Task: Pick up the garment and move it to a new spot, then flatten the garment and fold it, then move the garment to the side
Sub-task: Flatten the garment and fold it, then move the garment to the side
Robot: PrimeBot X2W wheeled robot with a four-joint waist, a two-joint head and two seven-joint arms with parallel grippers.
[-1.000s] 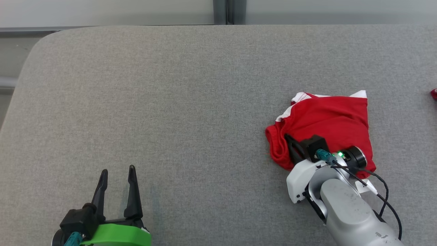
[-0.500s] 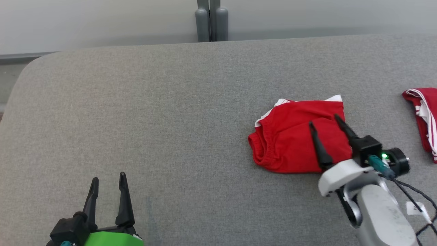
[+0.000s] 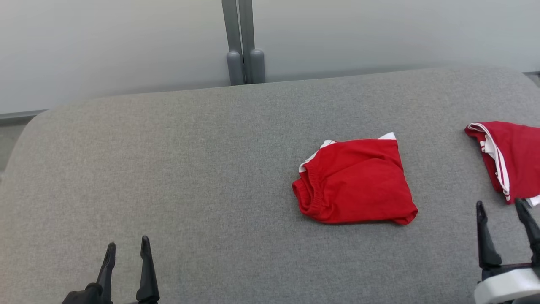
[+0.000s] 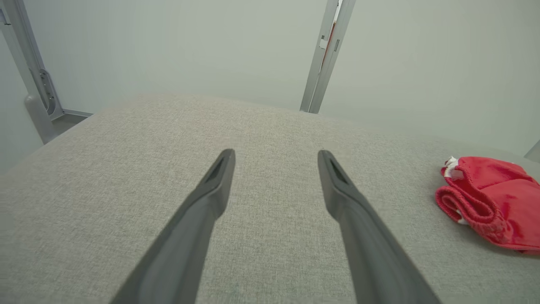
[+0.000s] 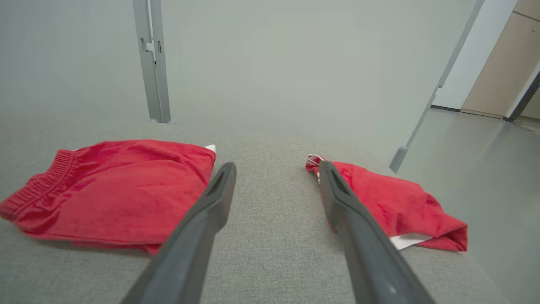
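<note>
Spreading across most of the head view, the grey fabric-covered table (image 3: 168, 169) backs onto a pale wall, with a grey upright post (image 3: 240, 42) at its far edge. The folded red shorts (image 3: 354, 183) lie flat right of the table's centre. Their elastic waistband (image 3: 310, 192) faces the robot's left, and white trim peeks out along the far edge. A second red garment (image 3: 510, 156), striped in white, lies well apart from them at the table's right edge. The right wrist view adds what lies past that edge: a bare floor (image 5: 485, 147) and a tan door (image 5: 498, 63). It also frames both garments, one to each side of its fingers. The left wrist view gives the shorts' rolled waistband edge-on. The left gripper (image 3: 128, 242) hovers at the near left, jaws spread and empty. The right gripper (image 3: 498, 203), near the second garment, is likewise released, holding nothing and clear of the shorts.
</note>
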